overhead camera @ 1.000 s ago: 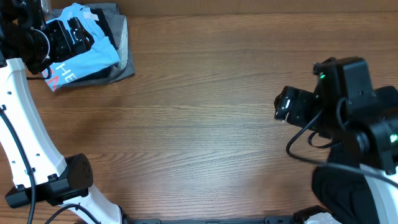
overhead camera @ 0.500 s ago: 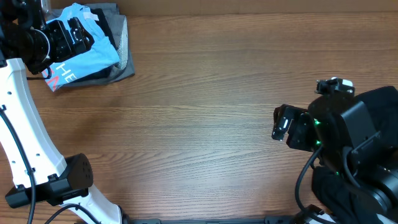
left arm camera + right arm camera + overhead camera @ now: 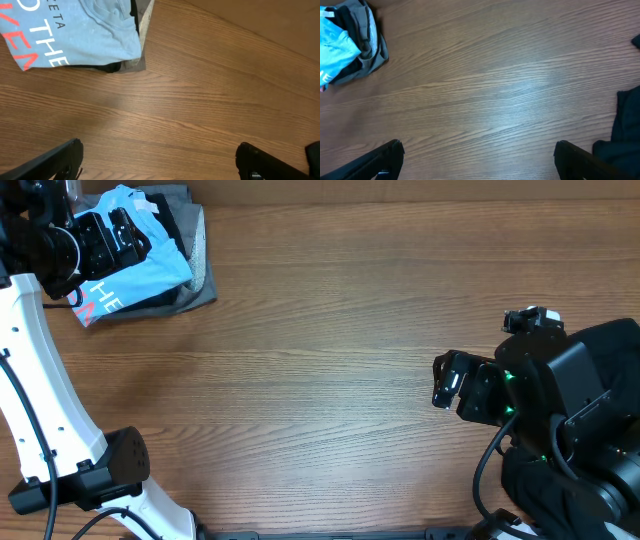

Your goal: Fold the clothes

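The clothes lie in a pile at the table's far left corner: a light-blue T-shirt with coral-pink lettering on top of black and grey garments. The pile also shows in the left wrist view and the right wrist view. My left gripper hovers over the pile, open and empty. My right gripper is open and empty above bare wood at the right, far from the pile.
The wooden table stretches between the two arms. A dark fabric mass sits at the near right under the right arm; a dark edge of it shows in the right wrist view. The left arm's white link runs down the left side.
My right arm has pulled down and slightly left toward the near edge. The left arm and the clothes pile have not moved.
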`<action>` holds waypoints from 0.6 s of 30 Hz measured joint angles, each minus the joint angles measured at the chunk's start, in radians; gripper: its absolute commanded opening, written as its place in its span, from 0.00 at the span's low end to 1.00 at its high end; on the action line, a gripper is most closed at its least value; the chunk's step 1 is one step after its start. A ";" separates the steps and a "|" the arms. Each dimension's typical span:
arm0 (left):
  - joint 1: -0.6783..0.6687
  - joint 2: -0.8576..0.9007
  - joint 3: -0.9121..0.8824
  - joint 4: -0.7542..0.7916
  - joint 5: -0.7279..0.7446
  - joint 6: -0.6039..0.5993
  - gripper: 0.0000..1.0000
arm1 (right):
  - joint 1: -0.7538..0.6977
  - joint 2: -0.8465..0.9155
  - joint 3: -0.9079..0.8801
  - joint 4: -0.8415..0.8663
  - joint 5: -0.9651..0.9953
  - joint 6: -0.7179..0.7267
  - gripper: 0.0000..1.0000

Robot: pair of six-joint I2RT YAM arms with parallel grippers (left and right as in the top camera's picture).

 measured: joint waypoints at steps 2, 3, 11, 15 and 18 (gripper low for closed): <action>0.000 0.000 0.000 0.000 0.000 0.000 1.00 | 0.000 0.000 0.000 0.000 0.005 0.002 1.00; 0.000 0.000 0.000 0.000 0.000 0.000 1.00 | 0.000 0.000 0.000 0.000 0.008 0.002 1.00; 0.000 0.000 0.000 0.000 0.000 0.000 1.00 | 0.000 0.000 0.000 0.000 0.015 0.002 1.00; 0.000 0.000 0.000 0.000 0.000 0.000 1.00 | 0.000 0.000 0.000 0.000 0.016 0.002 1.00; 0.000 0.000 0.000 0.000 0.000 0.000 1.00 | 0.000 0.000 0.000 0.000 0.019 0.002 1.00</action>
